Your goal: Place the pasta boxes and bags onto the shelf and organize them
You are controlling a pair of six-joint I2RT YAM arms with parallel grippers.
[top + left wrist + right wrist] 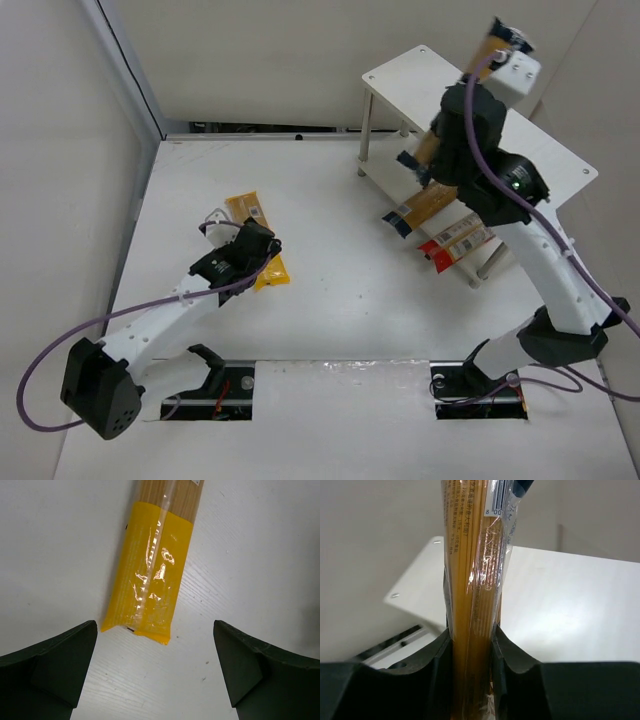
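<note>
A bright yellow spaghetti bag (246,209) lies on the table, partly under my left gripper (262,252). In the left wrist view my left gripper (155,647) is open and empty, with the bag's (150,580) near end just ahead between the fingers. My right gripper (450,130) is shut on an orange-brown pack with dark blue bands (480,60) and holds it tilted above the white shelf (400,75). In the right wrist view the pack (475,555) stands clamped in my right gripper (471,645), with the shelf board (560,600) behind it.
Another orange-brown pack with a dark blue band (420,208) and a slim red-and-white pack (455,243) lie on the shelf's lower board, sticking out past its near edge. Thin metal legs (366,130) hold the shelf. A wall runs along the left side.
</note>
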